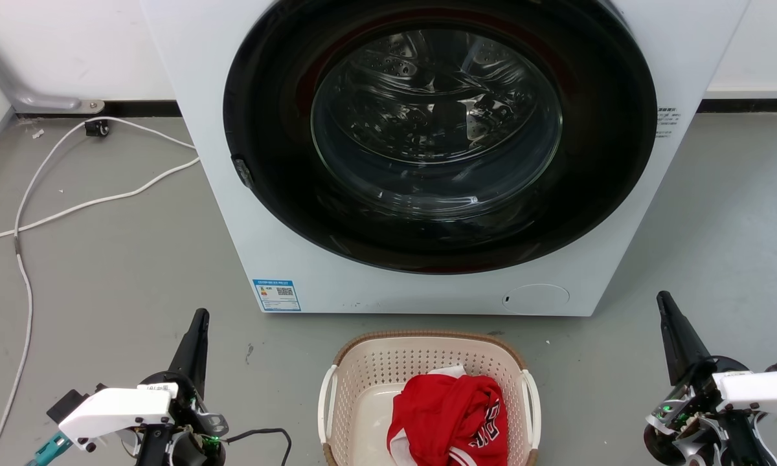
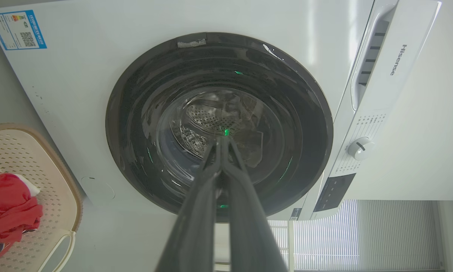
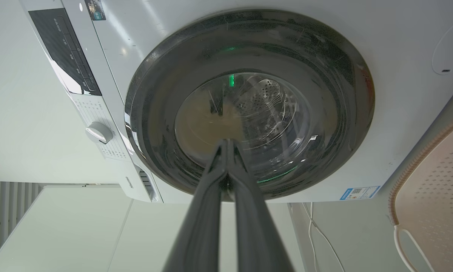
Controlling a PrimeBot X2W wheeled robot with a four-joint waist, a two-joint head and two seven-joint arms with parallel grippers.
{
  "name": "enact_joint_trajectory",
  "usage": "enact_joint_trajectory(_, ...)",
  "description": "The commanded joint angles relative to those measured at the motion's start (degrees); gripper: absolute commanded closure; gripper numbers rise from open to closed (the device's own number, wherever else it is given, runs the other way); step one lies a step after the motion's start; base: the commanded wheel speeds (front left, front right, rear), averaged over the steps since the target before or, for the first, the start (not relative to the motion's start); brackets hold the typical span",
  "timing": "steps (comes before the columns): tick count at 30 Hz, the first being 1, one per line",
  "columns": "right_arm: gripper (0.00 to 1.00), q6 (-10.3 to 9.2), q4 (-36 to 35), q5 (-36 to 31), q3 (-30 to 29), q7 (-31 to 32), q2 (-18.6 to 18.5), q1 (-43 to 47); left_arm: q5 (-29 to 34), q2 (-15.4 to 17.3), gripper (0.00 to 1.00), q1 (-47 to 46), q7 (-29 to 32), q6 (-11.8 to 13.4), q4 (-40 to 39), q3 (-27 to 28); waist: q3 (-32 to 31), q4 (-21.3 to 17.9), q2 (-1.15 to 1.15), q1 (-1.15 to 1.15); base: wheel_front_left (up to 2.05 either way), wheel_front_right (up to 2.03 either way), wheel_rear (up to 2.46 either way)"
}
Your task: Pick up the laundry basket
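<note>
- The laundry basket sits on the floor directly in front of the washing machine, below its round door. It is near the front panel and not yet lifted.
- A red garment lies inside, heaped toward the side away from the machine.
- The two white handles on the basket's sides are both free.
- We judge the step in hand to be the approach. Each gripper should open, close on its own handle, and both should lift together and level so the load does not tip.
- The left gripper stands in front of the machine's left lower corner, well apart from the basket. Its fingers are pressed together, holding and touching nothing.
- The right gripper stands off the machine's right lower corner. Its fingers are likewise together and empty.
</note>
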Motion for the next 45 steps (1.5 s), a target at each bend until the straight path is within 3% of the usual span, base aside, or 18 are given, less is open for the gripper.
enact_joint_trajectory(1,1.00,0.00,0.04,0.22,-0.03,0.07,-0.11,-0.63,0.17,-0.10,1.00,-0.56,0.23,-0.20,0.09,0.18,0.00,0.00,0.00,0.00,0.00,0.00,0.00)
enact_joint_trajectory(45,1.00,0.00,0.04,0.23,-0.02,0.07,-0.11,-0.63,0.55,-0.32,1.00,-0.61,0.43,-0.20,0.11,0.53,0.00,0.00,0.00,0.00,0.00,0.00,0.00)
